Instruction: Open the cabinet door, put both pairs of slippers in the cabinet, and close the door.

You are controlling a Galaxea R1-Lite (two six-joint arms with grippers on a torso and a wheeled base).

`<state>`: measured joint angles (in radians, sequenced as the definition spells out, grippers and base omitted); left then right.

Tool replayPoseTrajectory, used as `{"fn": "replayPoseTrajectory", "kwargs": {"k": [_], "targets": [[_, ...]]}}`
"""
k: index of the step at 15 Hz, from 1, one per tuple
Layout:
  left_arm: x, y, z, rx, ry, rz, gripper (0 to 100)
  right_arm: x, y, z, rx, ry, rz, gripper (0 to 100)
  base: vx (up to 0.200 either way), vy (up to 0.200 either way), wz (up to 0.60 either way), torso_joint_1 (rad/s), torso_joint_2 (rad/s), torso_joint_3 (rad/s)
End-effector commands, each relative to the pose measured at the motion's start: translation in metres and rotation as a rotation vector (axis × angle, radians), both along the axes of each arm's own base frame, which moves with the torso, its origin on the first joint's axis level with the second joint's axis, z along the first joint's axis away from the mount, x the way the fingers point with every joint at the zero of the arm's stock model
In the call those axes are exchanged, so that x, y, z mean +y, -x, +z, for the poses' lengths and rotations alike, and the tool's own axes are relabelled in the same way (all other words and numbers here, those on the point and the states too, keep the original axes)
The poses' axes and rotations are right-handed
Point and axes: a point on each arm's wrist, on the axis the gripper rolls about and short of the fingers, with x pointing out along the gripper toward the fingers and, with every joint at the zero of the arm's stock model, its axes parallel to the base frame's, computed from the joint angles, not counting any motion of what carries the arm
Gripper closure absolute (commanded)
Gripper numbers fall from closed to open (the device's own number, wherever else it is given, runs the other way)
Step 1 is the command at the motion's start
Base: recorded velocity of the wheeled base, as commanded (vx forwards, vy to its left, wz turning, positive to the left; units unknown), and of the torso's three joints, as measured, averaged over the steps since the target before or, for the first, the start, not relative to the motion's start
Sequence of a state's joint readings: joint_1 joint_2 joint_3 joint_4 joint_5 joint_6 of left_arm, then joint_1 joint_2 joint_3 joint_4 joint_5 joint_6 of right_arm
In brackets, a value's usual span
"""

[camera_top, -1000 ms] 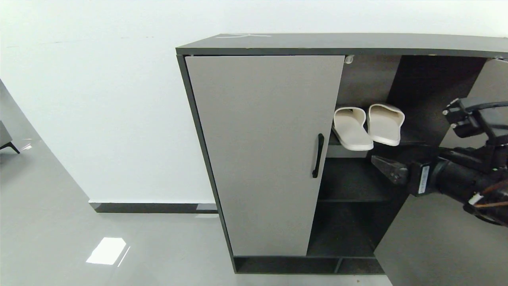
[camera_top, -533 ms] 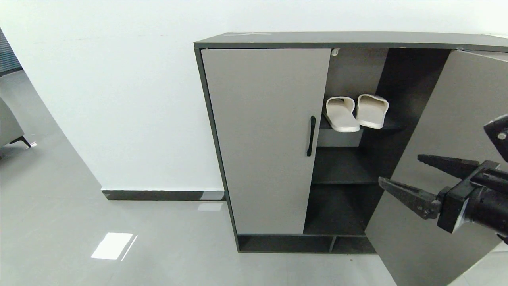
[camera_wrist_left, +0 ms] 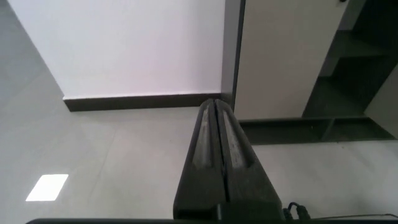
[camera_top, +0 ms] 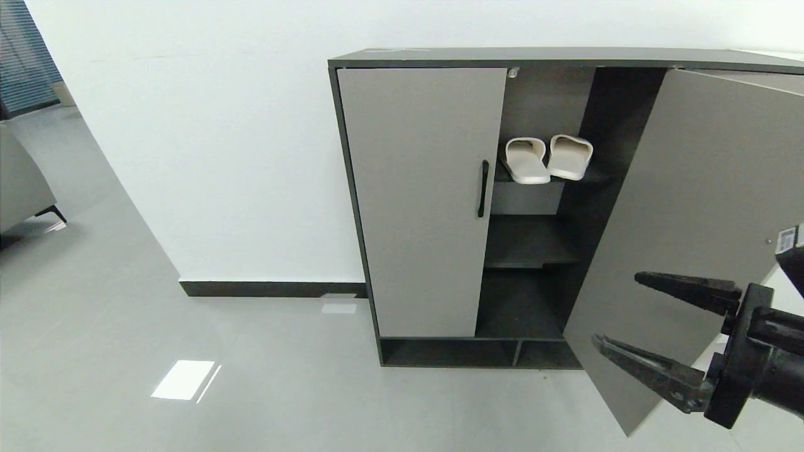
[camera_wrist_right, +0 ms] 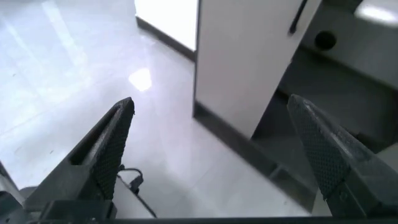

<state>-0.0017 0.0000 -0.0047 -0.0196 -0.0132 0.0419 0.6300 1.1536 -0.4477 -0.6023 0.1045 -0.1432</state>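
Low before the swung-out cabinet door point(camera_top: 691, 220), right gripper point(camera_top: 615, 307) splayed wide, empty; left gripper point(camera_wrist_left: 214, 111) pressed closed.

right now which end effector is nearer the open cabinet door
Right. The right end effector is open, just in front of the open door; the left end effector, shut, sits off toward the closed door.

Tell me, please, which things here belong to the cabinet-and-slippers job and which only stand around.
Belong to the job:
cabinet
open door
pair of slippers, already inside the cabinet
right hand, open, in front of the open door
left hand, shut, above the floor

Only standing around:
chair by the left edge
skirting board along the wall
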Motion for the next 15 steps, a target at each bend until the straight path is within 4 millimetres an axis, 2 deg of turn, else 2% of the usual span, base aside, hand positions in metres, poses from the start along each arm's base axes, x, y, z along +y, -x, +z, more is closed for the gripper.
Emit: {"fn": "replayPoseTrajectory", "kwargs": {"k": [1,9,11,15], "targets": [[0.0001,-0.0002,-0.0004,0.003,-0.003,0.003,100,0.0008,-0.001,-0.0024,0.009,0.007,0.0,0,0.0,-0.2,0.0,0.007,0.0,0.002],[0.0001,-0.0001,0.0001,0.001,-0.001,0.003,100,0.0012,-0.0013,-0.0051,0.0,0.036,0.001,0,0.0,-0.2,0.0,0.001,0.0,0.002],[0.0001,-0.0001,0.0001,0.001,0.001,0.003,100,0.0017,-0.0019,-0.0076,0.004,0.047,0.005,0,0.0,-0.2,0.6,0.005,0.0,0.0],[0.0001,-0.0001,0.0001,0.001,0.001,0.003,100,0.0017,-0.0013,-0.0083,0.004,0.049,0.008,0,0.0,-0.2,0.0,0.001,0.0,0.0]]}}
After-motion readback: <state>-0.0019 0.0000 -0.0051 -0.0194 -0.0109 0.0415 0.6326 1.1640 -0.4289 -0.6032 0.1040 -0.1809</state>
